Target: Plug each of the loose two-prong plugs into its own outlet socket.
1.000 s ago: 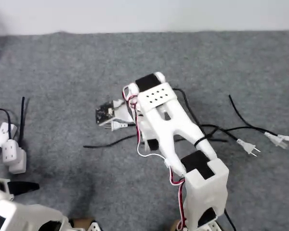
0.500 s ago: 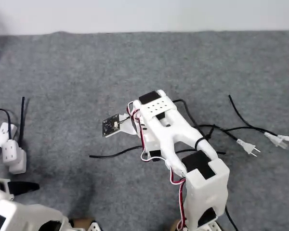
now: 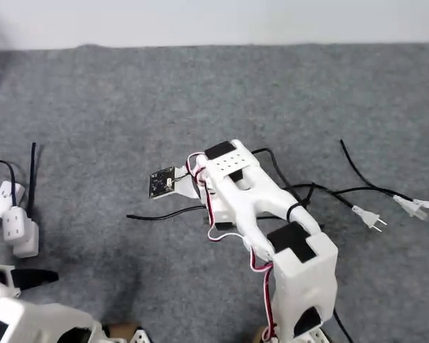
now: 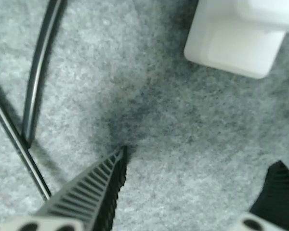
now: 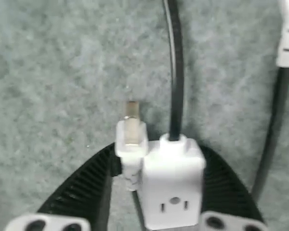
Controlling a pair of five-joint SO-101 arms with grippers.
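1. Grey carpeted surface (image 3: 114,107): carries both arms, black cables and the white fittings.
2. Right arm (image 3: 257,200): extends from the near edge toward the middle, above a tangle of black cable (image 3: 322,191).
3. Left arm (image 3: 28,318): sits at the near left corner.
4. Right gripper (image 5: 159,159): fingers (image 5: 82,192) opening around a white outlet socket (image 5: 171,187), with a two-prong plug (image 5: 130,134) pressed alongside it, prongs pointing away from the wrist.
5. Left gripper (image 4: 200,161): fingers apart, low over bare carpet, near the left-edge sockets (image 3: 18,229).
6. Left-edge sockets: three white blocks on black leads, close together.
7. Loose plugs (image 3: 368,218): three, lying near the right edge on their leads, well apart from every socket.
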